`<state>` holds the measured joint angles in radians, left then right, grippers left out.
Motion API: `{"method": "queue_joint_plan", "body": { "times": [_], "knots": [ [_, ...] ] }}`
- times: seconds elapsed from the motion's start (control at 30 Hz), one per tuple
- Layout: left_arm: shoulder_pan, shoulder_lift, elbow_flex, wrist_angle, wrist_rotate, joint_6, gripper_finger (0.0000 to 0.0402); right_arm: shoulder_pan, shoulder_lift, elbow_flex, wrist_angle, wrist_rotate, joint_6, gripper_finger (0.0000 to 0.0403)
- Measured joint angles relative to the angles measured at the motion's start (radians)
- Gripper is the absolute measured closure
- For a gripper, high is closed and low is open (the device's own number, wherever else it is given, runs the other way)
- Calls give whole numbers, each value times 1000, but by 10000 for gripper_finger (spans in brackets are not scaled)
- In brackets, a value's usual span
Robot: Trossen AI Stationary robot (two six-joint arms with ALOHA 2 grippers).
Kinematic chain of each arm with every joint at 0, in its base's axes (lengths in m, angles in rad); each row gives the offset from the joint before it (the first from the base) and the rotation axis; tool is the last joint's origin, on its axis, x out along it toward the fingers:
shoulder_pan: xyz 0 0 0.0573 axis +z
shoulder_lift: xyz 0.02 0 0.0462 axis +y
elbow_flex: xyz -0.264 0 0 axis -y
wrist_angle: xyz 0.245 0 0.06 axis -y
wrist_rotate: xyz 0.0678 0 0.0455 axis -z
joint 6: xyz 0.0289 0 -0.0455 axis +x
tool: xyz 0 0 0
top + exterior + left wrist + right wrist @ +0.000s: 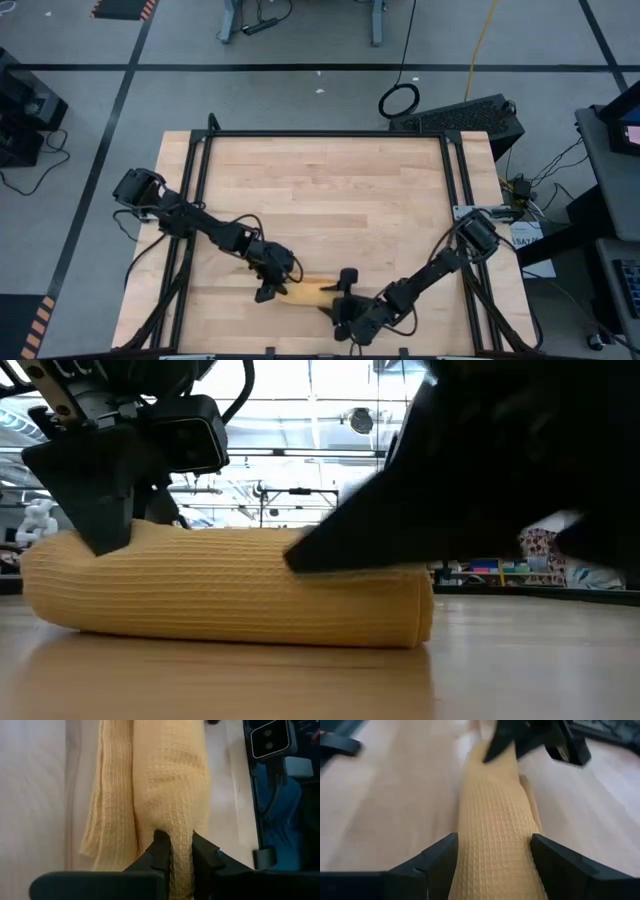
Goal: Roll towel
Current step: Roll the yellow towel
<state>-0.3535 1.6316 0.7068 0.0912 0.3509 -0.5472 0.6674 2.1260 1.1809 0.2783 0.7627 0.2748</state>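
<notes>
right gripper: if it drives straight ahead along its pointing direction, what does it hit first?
Likely the rolled mustard-yellow cloth towel, already lying between the open right gripper fingers; farther along that line, the left gripper pinching the far end. Depth uncertain.

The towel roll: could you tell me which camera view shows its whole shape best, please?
The low view: the towel lies side-on as one long roll, end to end. The high view shows only a short yellow strip between the hands. The left wrist view shows one end pinched; the right wrist view shows the other end between open fingers.
</notes>
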Motion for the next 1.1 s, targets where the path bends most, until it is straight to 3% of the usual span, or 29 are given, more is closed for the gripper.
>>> {"method": "queue_joint_plan", "body": {
  "times": [0.33, 0.63, 0.87, 0.97, 1.1],
  "knots": [
    [-1, 31, 1, 10, -42, 29, 350, -17, 46, 2, -11, -15, 203, 161],
    [28, -20, 1, -36, -46, 112, 262, -3, 62, 4, -12, -1, 264, 161],
    [58, -159, 0, -169, -40, 191, 214, -1, 62, 3, -16, 1, 268, 161],
    [23, -204, 0, -99, -95, 222, 211, -1, 63, 3, -13, 1, 285, 161],
    [-110, -183, 0, 86, -227, 322, 222, -1, 63, 2, -10, 0, 290, 161]
  ]
}}
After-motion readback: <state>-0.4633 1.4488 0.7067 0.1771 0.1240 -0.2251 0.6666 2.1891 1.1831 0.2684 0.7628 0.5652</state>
